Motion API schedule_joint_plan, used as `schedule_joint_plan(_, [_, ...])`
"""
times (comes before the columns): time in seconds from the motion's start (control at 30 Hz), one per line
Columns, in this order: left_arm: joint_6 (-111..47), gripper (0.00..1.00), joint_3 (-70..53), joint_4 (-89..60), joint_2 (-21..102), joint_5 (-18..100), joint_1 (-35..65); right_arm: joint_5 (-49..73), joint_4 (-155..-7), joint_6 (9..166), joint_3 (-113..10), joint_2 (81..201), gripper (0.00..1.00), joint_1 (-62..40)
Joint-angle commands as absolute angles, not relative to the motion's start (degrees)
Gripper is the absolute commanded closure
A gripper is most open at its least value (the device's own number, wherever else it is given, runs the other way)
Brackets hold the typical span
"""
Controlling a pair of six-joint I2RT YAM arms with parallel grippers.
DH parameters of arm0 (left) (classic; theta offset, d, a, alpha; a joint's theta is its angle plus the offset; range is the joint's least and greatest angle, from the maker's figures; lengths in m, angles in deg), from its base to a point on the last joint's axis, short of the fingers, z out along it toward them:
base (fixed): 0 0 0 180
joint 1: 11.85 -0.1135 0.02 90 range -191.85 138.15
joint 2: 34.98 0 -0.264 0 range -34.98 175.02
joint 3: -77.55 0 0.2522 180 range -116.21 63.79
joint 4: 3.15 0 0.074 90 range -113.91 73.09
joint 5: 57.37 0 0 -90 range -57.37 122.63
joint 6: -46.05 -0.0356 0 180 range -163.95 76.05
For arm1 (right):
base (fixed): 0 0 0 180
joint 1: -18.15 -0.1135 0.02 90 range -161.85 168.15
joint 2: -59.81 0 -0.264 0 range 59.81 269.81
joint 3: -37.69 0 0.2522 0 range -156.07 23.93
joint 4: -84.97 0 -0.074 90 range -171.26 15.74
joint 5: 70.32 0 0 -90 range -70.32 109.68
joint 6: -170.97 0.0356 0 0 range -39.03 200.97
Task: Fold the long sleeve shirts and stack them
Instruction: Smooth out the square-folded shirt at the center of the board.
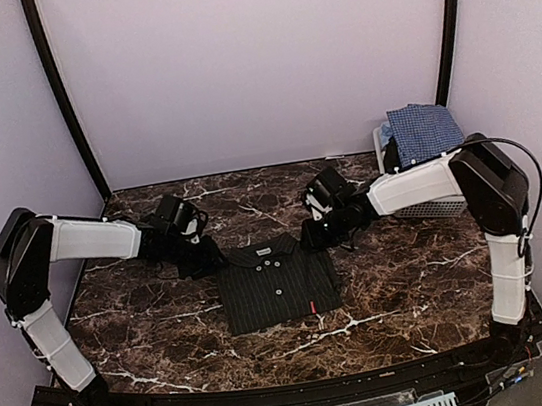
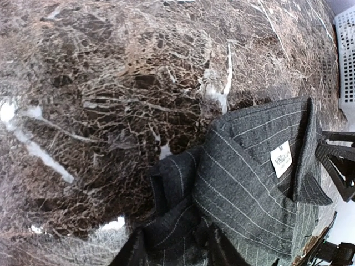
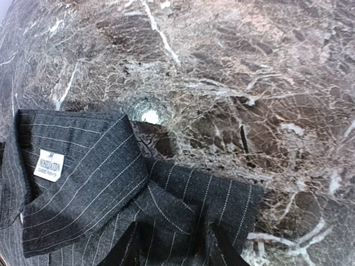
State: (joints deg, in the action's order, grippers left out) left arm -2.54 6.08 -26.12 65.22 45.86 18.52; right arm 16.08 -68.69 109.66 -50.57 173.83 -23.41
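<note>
Dark brown marble table [image 1: 146, 321], veined white. A white slatted basket [image 1: 433, 208] stands at the table's far right corner. Pale lilac walls [image 1: 250, 54] rise behind the table, and a black pole [image 1: 60, 101] stands at each far corner.

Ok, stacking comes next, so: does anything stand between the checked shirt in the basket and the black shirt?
Only the right arm: it reaches past the basket holding the checked shirt to the black shirt, right gripper at its shoulder.
</note>
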Motion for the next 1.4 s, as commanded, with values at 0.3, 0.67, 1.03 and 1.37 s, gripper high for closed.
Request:
schedule_joint_plan(0.3, [-3.47,0.86,3.35,-26.6,65.78,47.8,18.12,14.77,-69.1,108.66,-54.06,176.09,0.84,-23.15])
schedule_joint_plan(0.67, [-5.85,1.0,2.64,-28.13,61.81,47.42,18.34,15.77,-67.49,108.15,-53.88,171.45,1.0,-24.22])
schedule_joint_plan(1.03, [-7.5,1.0,1.89,-26.92,59.06,48.97,18.98,18.56,-66.69,109.8,-50.32,164.84,1.0,-25.53])
schedule_joint_plan(1.37, [-9.85,1.0,-2.54,-22.87,67.28,49.85,18.91,25.37,-65.87,111.26,-46.13,164.0,1.0,-24.04])
